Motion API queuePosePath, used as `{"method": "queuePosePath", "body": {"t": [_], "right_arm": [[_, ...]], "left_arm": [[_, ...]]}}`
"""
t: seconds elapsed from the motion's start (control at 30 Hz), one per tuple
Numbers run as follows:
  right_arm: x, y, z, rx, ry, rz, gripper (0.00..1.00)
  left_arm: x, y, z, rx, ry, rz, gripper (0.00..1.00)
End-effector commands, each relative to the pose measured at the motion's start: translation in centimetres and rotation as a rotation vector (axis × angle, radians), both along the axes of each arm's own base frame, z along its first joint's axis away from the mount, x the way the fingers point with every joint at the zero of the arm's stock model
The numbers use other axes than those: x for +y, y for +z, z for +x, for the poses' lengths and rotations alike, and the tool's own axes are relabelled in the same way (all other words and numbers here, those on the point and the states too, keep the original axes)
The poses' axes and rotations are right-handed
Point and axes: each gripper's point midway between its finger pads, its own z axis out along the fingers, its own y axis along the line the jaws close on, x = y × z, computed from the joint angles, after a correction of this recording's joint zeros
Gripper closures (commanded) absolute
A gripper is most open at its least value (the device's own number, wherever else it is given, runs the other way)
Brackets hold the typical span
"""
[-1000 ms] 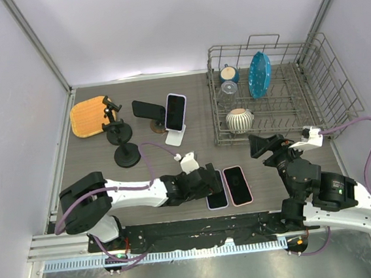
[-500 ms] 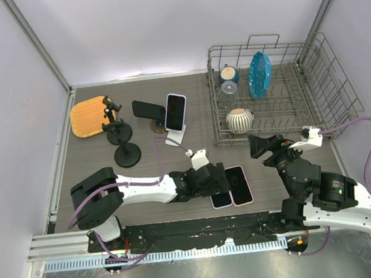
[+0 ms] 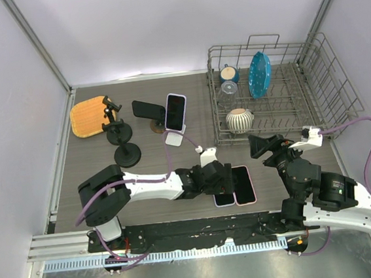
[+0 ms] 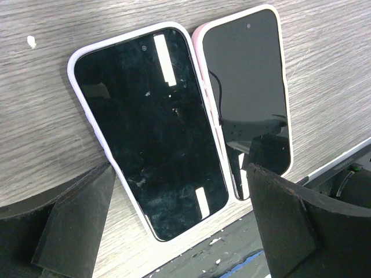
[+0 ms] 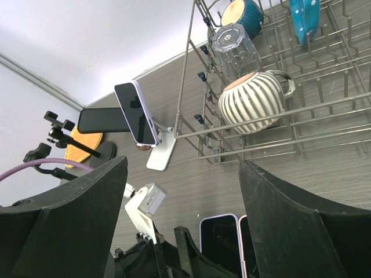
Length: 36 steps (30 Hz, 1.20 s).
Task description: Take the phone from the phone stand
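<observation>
A phone in a lavender case leans upright on a white phone stand at the back middle; the right wrist view shows this phone on its stand. Beside it a black phone sits on a second, small stand. Two more phones lie flat near the front edge, one lavender and one pink. My left gripper is open low over the flat lavender phone, its fingers either side of the phone's near end. My right gripper hangs open, holding nothing.
A wire dish rack at the back right holds a striped mug, a blue plate, a glass and a teal cup. An orange board and two black tripod stands are at the back left.
My left gripper has slid to the right along the front of the table, over the flat phones, which look nudged slightly right. The right arm has stayed put.
</observation>
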Motion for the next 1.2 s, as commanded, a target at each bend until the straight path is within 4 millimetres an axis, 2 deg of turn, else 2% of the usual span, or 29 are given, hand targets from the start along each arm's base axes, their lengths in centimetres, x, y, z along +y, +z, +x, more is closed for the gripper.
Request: {"method": "queuePosePath", "body": {"t": [0.0, 0.03, 0.13, 0.17, 0.23, 0.27, 0.4, 0.43, 0.5, 0.53, 0.6, 0.63, 0.7, 0.73, 0.8, 0.83, 0.9, 0.93, 0.97, 1.0, 1.07, 1.13, 1.17], "right_arm": [[-0.6, 0.7, 0.1, -0.015, -0.026, 0.022, 0.18], [-0.6, 0.7, 0.1, -0.015, -0.024, 0.022, 0.18], [-0.6, 0.7, 0.0, -0.017, -0.020, 0.025, 0.18], [-0.6, 0.7, 0.0, -0.017, -0.018, 0.022, 0.18], [-0.5, 0.7, 0.0, -0.015, -0.012, 0.018, 0.18], [-0.4, 0.8, 0.0, -0.016, -0.010, 0.021, 0.18], [0.2, 0.7, 0.0, -0.008, 0.012, -0.002, 0.18], [0.5, 0.7, 0.0, -0.006, 0.023, -0.008, 0.18], [1.1, 0.6, 0.1, 0.003, 0.034, -0.028, 0.18], [1.2, 0.6, 0.1, 0.004, 0.039, -0.038, 0.18], [2.2, 0.6, 0.2, 0.009, 0.064, -0.060, 0.18], [2.6, 0.5, 0.3, 0.011, 0.073, -0.071, 0.18], [3.8, 0.4, 0.4, 0.020, 0.105, -0.105, 0.18], [4.2, 0.5, 0.5, 0.022, 0.113, -0.114, 0.18], [5.2, 0.3, 0.6, 0.029, 0.136, -0.145, 0.18], [5.9, -0.3, 0.8, 0.043, 0.144, -0.181, 0.18], [6.6, -0.3, 0.9, 0.048, 0.160, -0.196, 0.18], [7.2, -0.8, 1.0, 0.059, 0.168, -0.217, 0.18], [7.4, -0.8, 1.0, 0.060, 0.173, -0.224, 0.18], [7.7, -1.0, 1.1, 0.062, 0.177, -0.232, 0.18], [7.9, -1.3, 1.2, 0.067, 0.180, -0.249, 0.18], [7.8, -1.3, 1.2, 0.063, 0.178, -0.255, 0.18], [7.7, -1.3, 1.2, 0.061, 0.177, -0.260, 0.18]], "left_arm": [[-1.8, 2.3, 0.5, -0.050, -0.055, -0.043, 0.00], [-1.7, 3.3, 0.8, -0.075, -0.059, -0.058, 0.00], [-0.1, 4.6, 2.1, -0.138, -0.037, -0.045, 0.00], [0.5, 6.1, 2.5, -0.165, -0.029, -0.061, 0.00], [2.3, 7.2, 3.7, -0.208, -0.019, -0.025, 0.00], [3.0, 8.9, 4.2, -0.236, -0.015, -0.039, 0.00], [7.4, 12.2, 6.4, -0.306, 0.008, 0.013, 0.00], [8.8, 12.8, 7.7, -0.322, 0.038, 0.031, 0.00], [11.3, 14.5, 8.6, -0.348, 0.038, 0.078, 0.00], [13.0, 15.2, 10.0, -0.349, 0.071, 0.096, 0.00], [15.2, 16.8, 10.9, -0.358, 0.065, 0.142, 0.00], [16.9, 17.4, 12.2, -0.357, 0.107, 0.158, 0.00], [18.0, 19.0, 13.1, -0.367, 0.087, 0.167, 0.00], [18.8, 20.0, 14.5, -0.378, 0.114, 0.167, 0.00], [19.4, 20.5, 15.7, -0.381, 0.124, 0.186, 0.00], [19.5, 20.9, 17.1, -0.389, 0.129, 0.200, 0.00], [19.3, 21.3, 18.3, -0.405, 0.129, 0.217, 0.00], [19.0, 22.4, 19.2, -0.431, 0.126, 0.219, 0.00], [18.5, 21.4, 20.1, -0.417, 0.113, 0.245, 0.00], [18.1, 21.3, 20.7, -0.419, 0.108, 0.252, 0.00], [17.2, 21.7, 22.7, -0.465, 0.125, 0.242, 0.00], [16.6, 21.6, 23.8, -0.509, 0.123, 0.234, 0.00], [16.0, 22.2, 24.9, -0.567, 0.127, 0.217, 0.00]]}}
